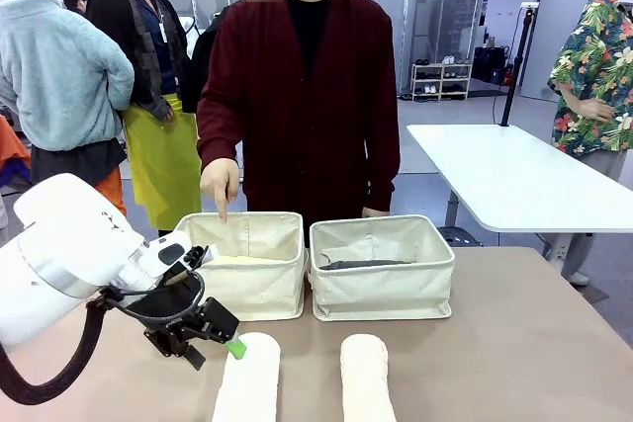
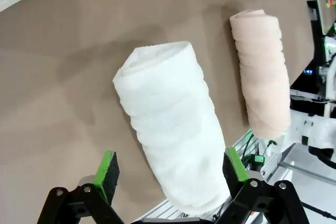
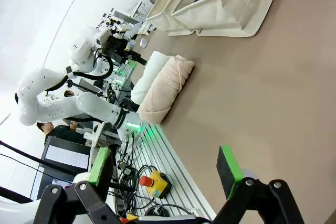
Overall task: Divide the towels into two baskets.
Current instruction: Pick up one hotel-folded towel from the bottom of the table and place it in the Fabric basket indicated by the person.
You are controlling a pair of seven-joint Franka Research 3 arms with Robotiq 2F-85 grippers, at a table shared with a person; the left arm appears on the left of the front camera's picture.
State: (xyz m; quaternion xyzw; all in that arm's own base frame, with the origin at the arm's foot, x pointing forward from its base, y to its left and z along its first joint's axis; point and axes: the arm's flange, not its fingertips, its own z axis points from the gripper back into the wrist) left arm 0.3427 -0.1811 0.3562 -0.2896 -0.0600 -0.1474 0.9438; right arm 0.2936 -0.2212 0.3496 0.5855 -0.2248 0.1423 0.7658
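**Position of parts.** The white towel (image 1: 247,379) lay on the table (image 1: 514,343) at the robot's edge and served as the reference. The cream-pink towel (image 1: 368,379) lay parallel to it on the robot's right, near but apart. The left basket (image 1: 259,289) stood just beyond the white towel, toward the person, and held the pale yellow towel (image 1: 237,259). The right basket (image 1: 381,294) stood beyond the white towel and to its right, and held the dark grey towel (image 1: 361,265). The person's hand (image 1: 220,183) pointed down over the left basket.

**Tool state.** The left tool (image 2: 170,167) was spread, with the white towel (image 2: 173,129) showing between its green pads (image 2: 107,169). The jaws had not closed on it, and pad contact could not be confirmed. The right tool (image 3: 164,163) was spread and empty, over bare table well apart from the white towel (image 3: 149,74).

**Handling.** The roll should be light, soft and easily compressed, and it offers good friction against the pads. It will probably sag at both ends and may unroll if only the outer layer is caught. Take hold across the middle of the roll, with the jaws straddling its full thickness, and close firmly.
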